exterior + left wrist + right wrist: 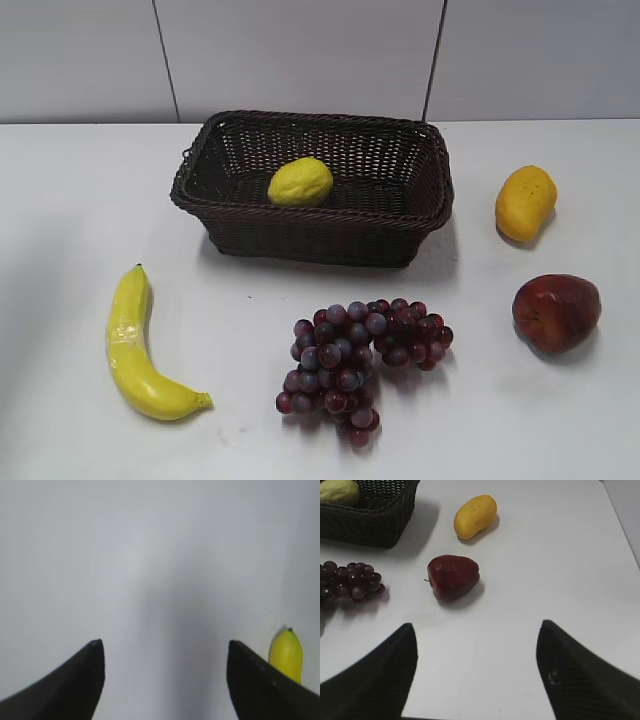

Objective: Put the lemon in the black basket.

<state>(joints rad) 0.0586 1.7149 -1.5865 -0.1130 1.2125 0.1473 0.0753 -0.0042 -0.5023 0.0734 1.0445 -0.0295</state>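
Observation:
The lemon [300, 182] is pale yellow-green and lies inside the black basket [420, 215], a large dark woven basket at the back middle of the white table. Lemon [339, 491] and basket [375, 522] also show at the top left of the right wrist view. My left gripper [165, 647] is open and empty over bare table, with the banana tip [286, 652] by its right finger. My right gripper [476, 630] is open and empty, near the table's front right, short of the red apple [452, 576]. Neither gripper shows in the exterior view.
A banana [135, 350] lies front left. A bunch of purple grapes [360, 355] lies in front of the basket. An orange-yellow oblong fruit [525, 202] and a red apple [556, 311] lie to the right. The table's right edge [620, 515] shows in the right wrist view.

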